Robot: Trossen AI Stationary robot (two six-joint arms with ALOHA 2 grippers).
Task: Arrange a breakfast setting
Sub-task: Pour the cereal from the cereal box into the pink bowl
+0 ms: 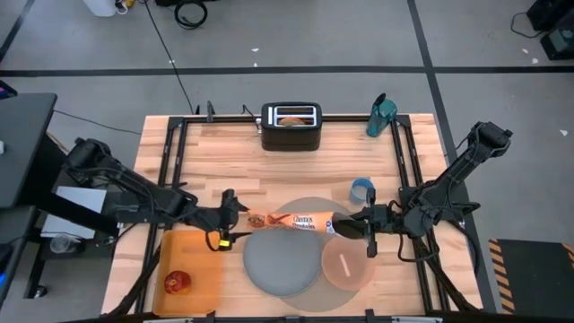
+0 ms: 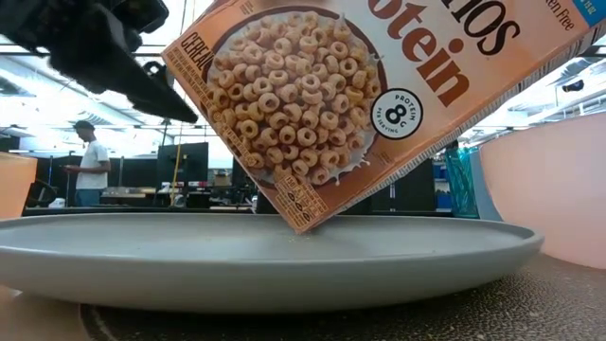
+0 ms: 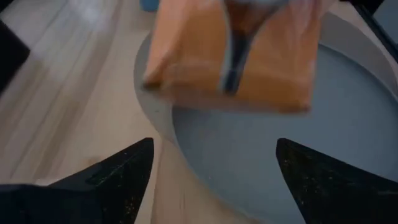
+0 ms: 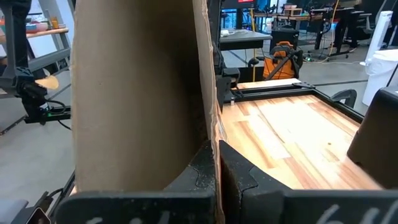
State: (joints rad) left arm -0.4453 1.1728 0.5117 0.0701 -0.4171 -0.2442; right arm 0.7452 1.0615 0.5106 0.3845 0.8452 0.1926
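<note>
- The grey-blue plate (image 1: pixel 282 262) lies at the near edge of the table, on the large grey mat (image 1: pixel 309 208), and the pink bowl (image 1: pixel 346 265) is just beside it on the right.
- On the orange tray (image 1: pixel 199 269), at the near left, lies the red fruit (image 1: pixel 177 283).
- The cereal box (image 1: pixel 291 220) hangs tilted over the far rim of the plate; in the low view its lower corner (image 2: pixel 301 225) is close above the plate (image 2: pixel 265 251).
- The right gripper (image 1: pixel 345 226) is clamped on the right end of the box.
- The left gripper (image 1: pixel 231 215) is just beside the left end of the box, with fingers spread and holding nothing.
- Farther back stands a small blue cup (image 1: pixel 361 189).
- At the far edge are the black toaster (image 1: pixel 291 126), with the bagel (image 1: pixel 291 119) in its slot, and the teal tumbler (image 1: pixel 380 115).
</note>
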